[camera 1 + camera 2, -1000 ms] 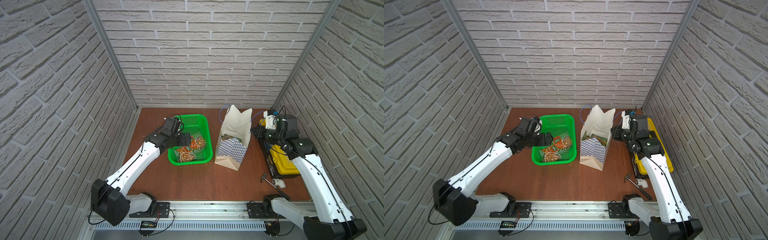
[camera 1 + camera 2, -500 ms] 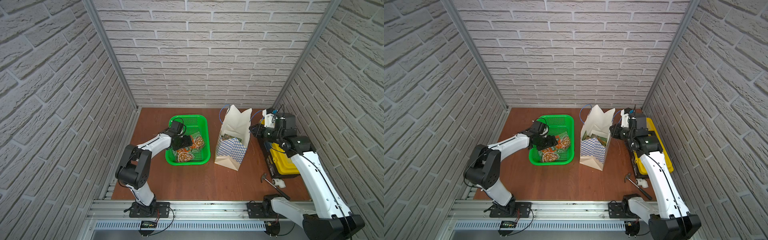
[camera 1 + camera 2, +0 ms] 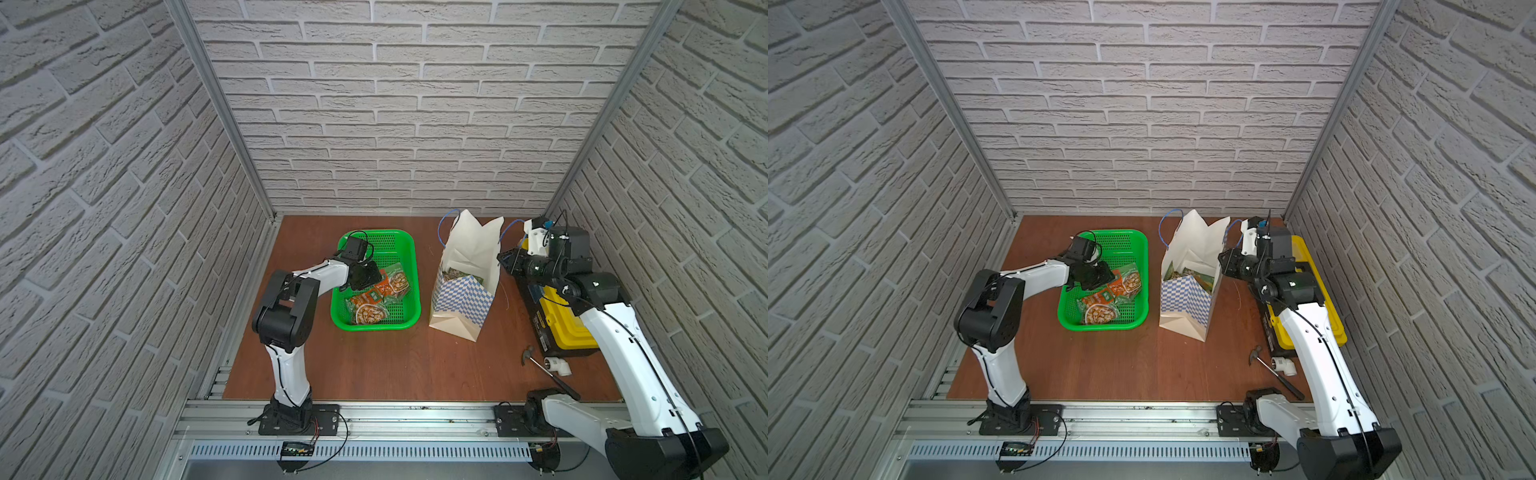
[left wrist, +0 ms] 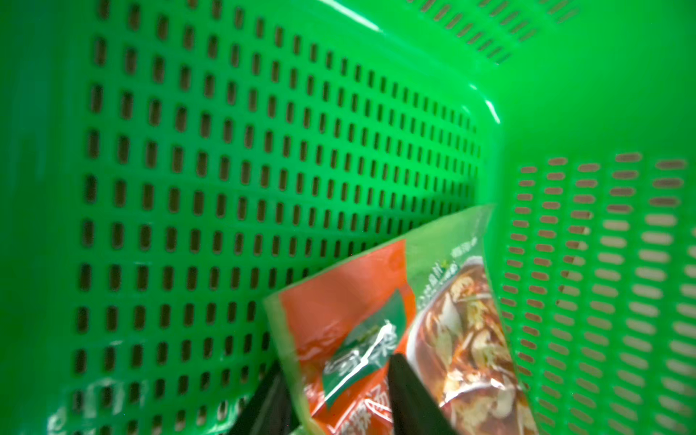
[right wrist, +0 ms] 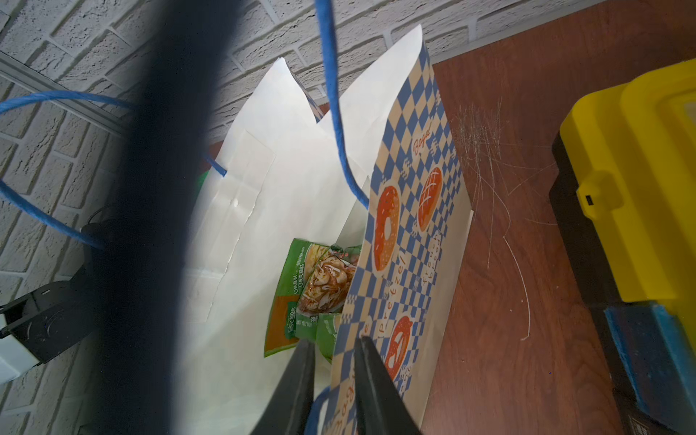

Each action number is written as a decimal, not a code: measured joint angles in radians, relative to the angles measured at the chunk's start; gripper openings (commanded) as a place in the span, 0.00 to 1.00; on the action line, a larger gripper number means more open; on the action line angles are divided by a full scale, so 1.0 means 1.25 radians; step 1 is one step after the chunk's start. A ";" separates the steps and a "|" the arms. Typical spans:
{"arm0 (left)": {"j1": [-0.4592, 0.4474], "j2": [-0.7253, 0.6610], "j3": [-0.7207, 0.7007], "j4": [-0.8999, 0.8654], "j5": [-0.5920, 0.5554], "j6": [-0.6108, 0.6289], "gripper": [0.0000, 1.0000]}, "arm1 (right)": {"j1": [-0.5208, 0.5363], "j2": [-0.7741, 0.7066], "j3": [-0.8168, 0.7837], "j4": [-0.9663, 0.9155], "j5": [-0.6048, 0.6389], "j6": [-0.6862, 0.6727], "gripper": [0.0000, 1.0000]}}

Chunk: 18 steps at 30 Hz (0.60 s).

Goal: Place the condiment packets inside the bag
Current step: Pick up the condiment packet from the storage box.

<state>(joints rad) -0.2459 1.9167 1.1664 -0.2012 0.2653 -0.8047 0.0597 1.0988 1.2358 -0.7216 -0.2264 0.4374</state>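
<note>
Several packets (image 3: 376, 299) lay overlapped in the green basket (image 3: 376, 326), and more showed inside the bag (image 3: 465, 286). They looked light, limp and slick, best pinched at a flat sealed edge, clear of the bulging middle. The left claw (image 4: 335, 363) was narrowed onto one orange-and-green packet (image 4: 361, 320), one finger over it and one under. The right claw (image 5: 335, 342) pinched the bag's checked wall, seemingly to keep its mouth open. The brown desk (image 3: 374, 370) looked smooth. A toolbox (image 3: 561, 324) and hammer (image 3: 540, 368) sat by the brick-patterned walls (image 3: 415, 124).
</note>
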 measured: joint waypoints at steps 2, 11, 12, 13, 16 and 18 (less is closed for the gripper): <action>0.003 0.015 0.005 0.013 0.013 -0.007 0.00 | 0.000 0.000 0.000 0.000 0.000 0.000 0.24; 0.004 -0.064 -0.014 0.049 0.029 -0.031 0.00 | 0.000 -0.002 -0.009 0.003 0.000 0.000 0.25; 0.004 -0.083 -0.017 0.050 0.031 -0.031 0.00 | 0.000 -0.003 -0.013 0.005 0.000 0.000 0.24; 0.003 -0.107 -0.021 0.052 0.031 -0.031 0.00 | 0.000 -0.004 -0.016 0.005 0.000 0.000 0.24; -0.004 -0.172 -0.027 0.054 0.031 -0.036 0.00 | 0.000 -0.004 -0.018 0.009 0.000 0.000 0.25; -0.013 -0.212 -0.028 0.053 0.030 -0.036 0.00 | 0.000 -0.005 -0.020 0.013 -0.001 0.001 0.25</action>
<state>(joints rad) -0.2619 1.6516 1.1316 -0.1349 0.3031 -0.8497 0.0597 1.0931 1.2114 -0.7052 -0.2279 0.4385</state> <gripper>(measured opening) 0.067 0.248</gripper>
